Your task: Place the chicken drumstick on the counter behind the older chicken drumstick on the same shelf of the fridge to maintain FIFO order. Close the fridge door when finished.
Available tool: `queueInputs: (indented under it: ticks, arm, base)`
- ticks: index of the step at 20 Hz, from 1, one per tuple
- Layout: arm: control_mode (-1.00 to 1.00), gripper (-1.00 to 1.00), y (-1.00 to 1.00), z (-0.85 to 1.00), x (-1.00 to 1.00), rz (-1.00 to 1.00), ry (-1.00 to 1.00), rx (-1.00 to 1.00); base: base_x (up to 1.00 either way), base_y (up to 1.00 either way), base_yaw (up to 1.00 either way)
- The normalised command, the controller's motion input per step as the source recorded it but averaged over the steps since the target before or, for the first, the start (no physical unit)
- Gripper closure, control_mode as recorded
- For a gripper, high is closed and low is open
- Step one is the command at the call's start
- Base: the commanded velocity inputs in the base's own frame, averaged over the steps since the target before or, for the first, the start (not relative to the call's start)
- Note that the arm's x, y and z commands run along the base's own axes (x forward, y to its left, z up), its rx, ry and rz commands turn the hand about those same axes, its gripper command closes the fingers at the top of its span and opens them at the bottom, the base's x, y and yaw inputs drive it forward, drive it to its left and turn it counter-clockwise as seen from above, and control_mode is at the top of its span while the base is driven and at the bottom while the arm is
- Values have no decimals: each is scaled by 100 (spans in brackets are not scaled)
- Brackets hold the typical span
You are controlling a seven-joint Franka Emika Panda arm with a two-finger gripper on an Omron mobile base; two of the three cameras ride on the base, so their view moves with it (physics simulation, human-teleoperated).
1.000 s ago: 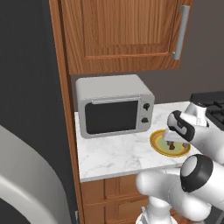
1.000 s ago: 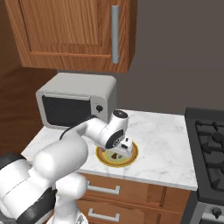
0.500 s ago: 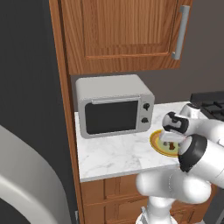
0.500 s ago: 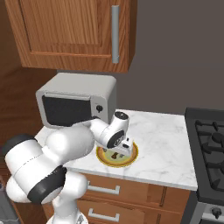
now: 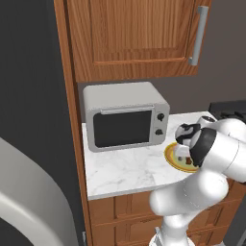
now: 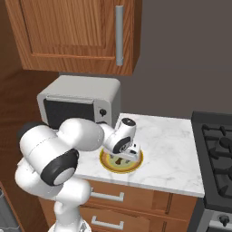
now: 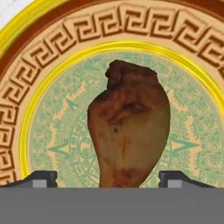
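Two dark fingertips (image 7: 43,179) of the white arm's gripper (image 7: 105,179) straddle the brown chicken drumstick (image 7: 128,131), jaws wide and not yet gripping, poised for pickup. It lies on a round yellow-rimmed patterned plate (image 6: 106,164) on the white marble counter (image 6: 167,154) beside the grey microwave (image 5: 125,115).

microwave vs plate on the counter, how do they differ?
Shape: the microwave is a boxy upright appliance; the plate is round and flat.
Colour: the microwave is plain grey with a dark door window; the plate has a yellow rim and a patterned green and tan face.
Load: the plate carries the brown chicken drumstick, with the gripper straddling it; nothing sits on the microwave.
Shared: both rest on the marble counter, side by side.
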Motion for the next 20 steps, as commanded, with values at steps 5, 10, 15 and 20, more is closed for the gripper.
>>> queueInputs:
  ticks: [5, 10, 15, 20]
  arm:
    - [-100, 100, 2, -31, 4, 1, 1, -3]
    - [-100, 100, 8, -16, 0, 0, 2, -4]
    - [-100, 100, 23, -17, -2, 0, 1, -6]
    - [-100, 100, 8, 3, -13, 0, -7, 0]
  base:
    - [0, 0, 0]
    - [0, 0, 0]
    - [0, 0, 0]
    - [0, 0, 0]
